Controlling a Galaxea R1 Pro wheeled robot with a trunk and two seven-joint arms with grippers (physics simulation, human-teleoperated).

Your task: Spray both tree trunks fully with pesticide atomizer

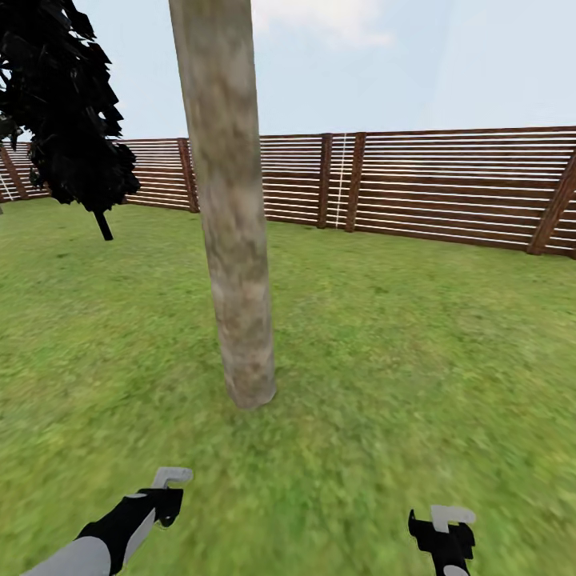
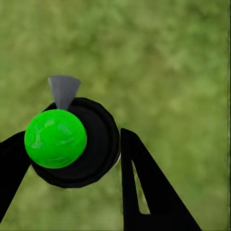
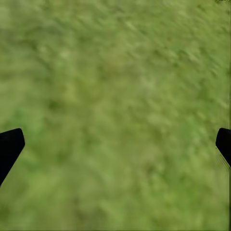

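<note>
Atomizer [image 2: 72, 144] pinched in left gripper [image 2: 72, 159] jaws, green top showing. Right gripper [image 3: 115, 144] jaws spread, over grass. Trunk [image 1: 232, 240] directly ahead, bare. Spraying step; next, raise and aim nozzle at trunk.

Tree trunk [image 1: 232, 240] before fence [image 1: 448, 188], on lawn [image 1: 416, 336]

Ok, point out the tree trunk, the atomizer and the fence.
tree trunk [image 1: 232, 240]: head view, middle of the column.
atomizer [image 2: 55, 138]: left wrist view, bright green round top.
fence [image 1: 448, 184]: head view, slats at right.
</note>
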